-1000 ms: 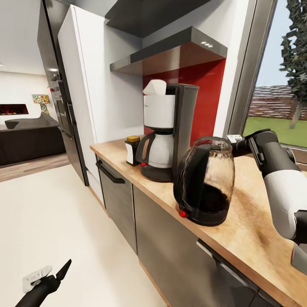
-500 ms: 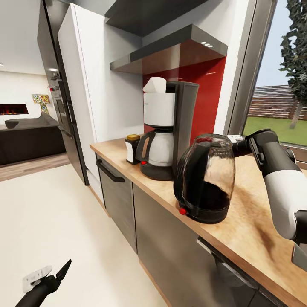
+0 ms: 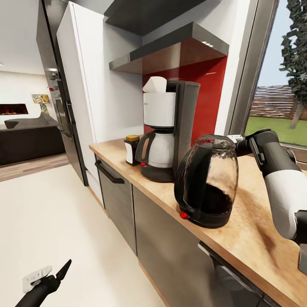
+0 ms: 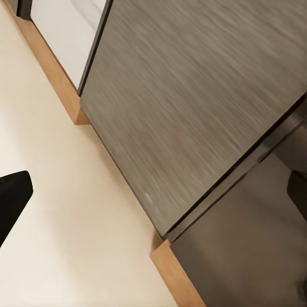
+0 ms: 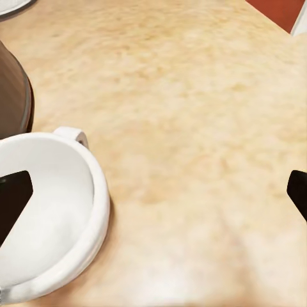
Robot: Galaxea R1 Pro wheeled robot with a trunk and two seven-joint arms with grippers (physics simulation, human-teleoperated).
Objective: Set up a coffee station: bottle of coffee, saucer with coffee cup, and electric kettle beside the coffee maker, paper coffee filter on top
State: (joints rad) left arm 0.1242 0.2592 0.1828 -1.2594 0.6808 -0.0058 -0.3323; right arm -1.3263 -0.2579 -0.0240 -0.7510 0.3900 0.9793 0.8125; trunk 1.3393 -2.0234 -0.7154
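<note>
On the wooden countertop point(image 3: 247, 230) stands the black coffee maker point(image 3: 172, 128) with a white paper coffee filter point(image 3: 155, 84) on top. The small coffee bottle point(image 3: 131, 150) sits just left of it, and the glass electric kettle point(image 3: 209, 183) stands close on its right. My right arm point(image 3: 277, 175) reaches behind the kettle, which hides the hand. In the right wrist view my right gripper point(image 5: 153, 198) is open wide over the white coffee cup point(image 5: 51, 217), one fingertip point(image 5: 13, 201) above the bowl. A white rim point(image 5: 9, 5) beyond may be the saucer. My left gripper point(image 3: 59, 273) hangs low and open by the cabinets.
A dark shelf board point(image 3: 145, 15) and a steel hood point(image 3: 170, 53) hang above the counter. Grey cabinet fronts point(image 4: 192, 96) and a tall white unit point(image 3: 85, 85) line the left. A window point(image 3: 277, 85) is at the right, and pale floor point(image 3: 55, 213) opens to the left.
The view has shifted slightly. The kettle sits in the same place on the counter. Both arms are about where they were.
</note>
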